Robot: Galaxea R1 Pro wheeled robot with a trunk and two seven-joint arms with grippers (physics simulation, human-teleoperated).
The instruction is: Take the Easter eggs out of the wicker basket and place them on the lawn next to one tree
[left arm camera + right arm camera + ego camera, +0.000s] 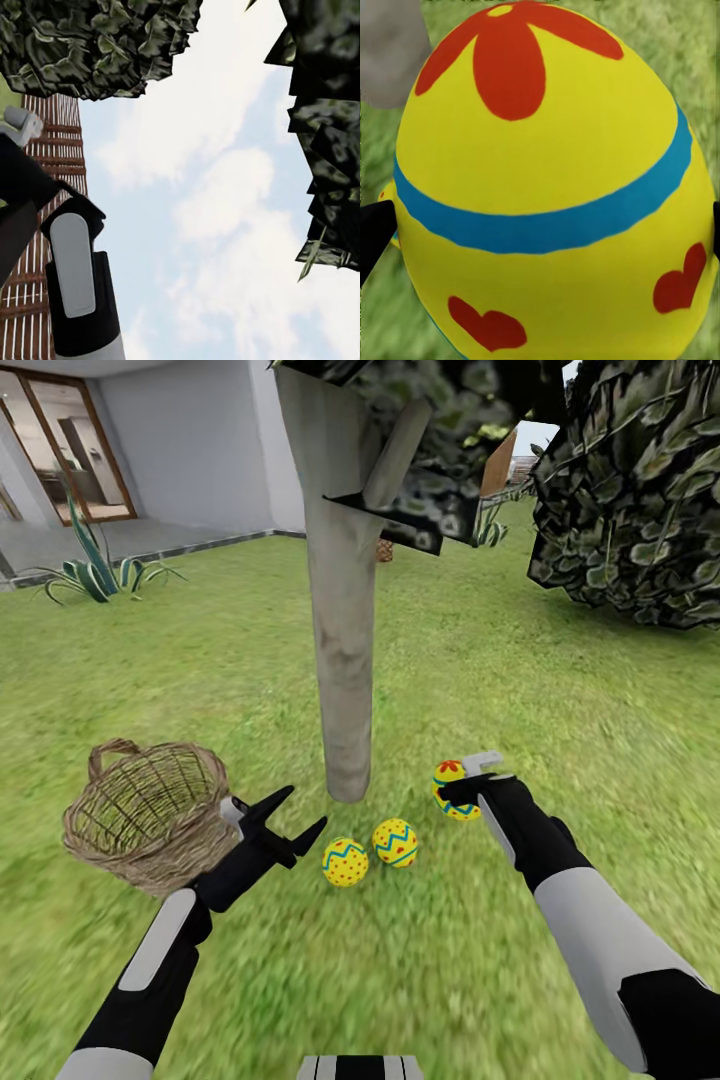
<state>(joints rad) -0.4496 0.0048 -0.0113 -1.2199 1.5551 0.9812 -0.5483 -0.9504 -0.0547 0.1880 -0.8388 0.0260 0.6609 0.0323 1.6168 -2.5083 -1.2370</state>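
Observation:
Two yellow Easter eggs (345, 862) (396, 842) with blue zigzag bands lie on the lawn (470, 660) just in front of the pale grey tree trunk (342, 620). A third egg (453, 788), with a red flower mark and a blue band, is held just right of the trunk's base; my right gripper (462, 788) is shut on it. Close up in the right wrist view this egg (547, 187) sits between the black fingertips (375, 232). The tan wicker basket (150, 810) lies tilted at the left. My left gripper (297, 815) is open beside its rim, holding nothing.
A dark leafy bush (640, 490) stands at the right and the tree's foliage (440, 420) hangs overhead. A spiky plant (95, 570) grows by the house patio at the back left. Open grass stretches to the right and toward me.

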